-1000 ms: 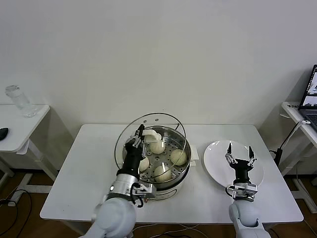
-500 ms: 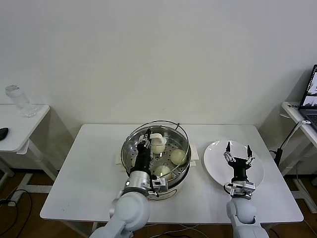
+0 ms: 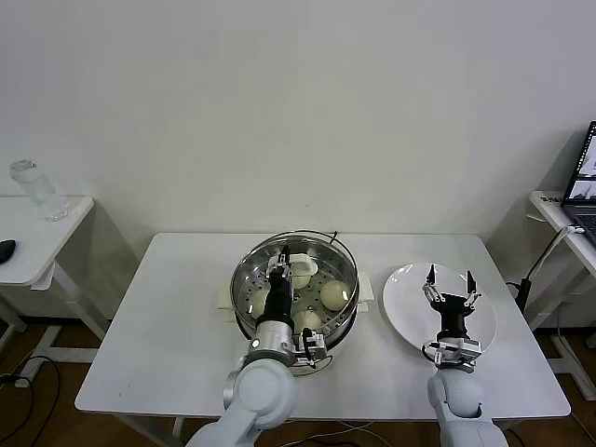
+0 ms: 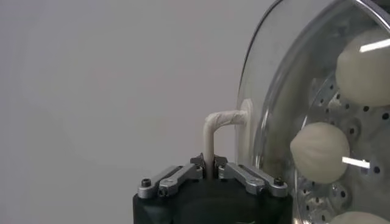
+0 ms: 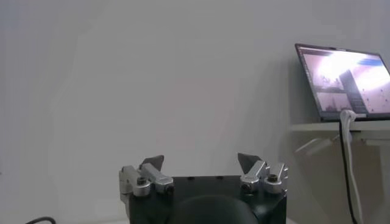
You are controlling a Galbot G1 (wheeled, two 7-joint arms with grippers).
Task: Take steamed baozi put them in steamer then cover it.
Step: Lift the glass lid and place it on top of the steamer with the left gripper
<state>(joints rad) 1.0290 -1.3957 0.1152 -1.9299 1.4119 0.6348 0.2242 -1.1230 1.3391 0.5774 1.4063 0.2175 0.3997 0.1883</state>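
Note:
The steamer point(image 3: 244, 296), a shiny steel pot, stands mid-table with several cream-white baozi point(image 3: 333, 295) on its perforated tray. The clear glass cover point(image 3: 346, 253) lies nearly level over the pot's rim. My left gripper point(image 3: 279, 272) is above the pot, shut on the cover's cream-white handle point(image 3: 300, 262). In the left wrist view the handle point(image 4: 214, 125) runs between the shut jaws of the left gripper point(image 4: 209, 165), with the cover point(image 4: 259, 103) and baozi point(image 4: 318, 152) behind the glass. My right gripper point(image 3: 450, 277) hangs open over the white plate, holding nothing, and the right gripper point(image 5: 200, 162) faces the wall.
A flat white plate point(image 3: 407, 307) lies right of the steamer. A side table at the left carries a clear bottle point(image 3: 34, 189). A laptop point(image 3: 585, 177) sits on a desk at the far right, and that laptop point(image 5: 344, 78) also shows from the right wrist.
The left gripper has carried the cover rightward and down from a slight tilt higher up, a little to the pot's left, to nearly level over the rim. The right arm has stayed put.

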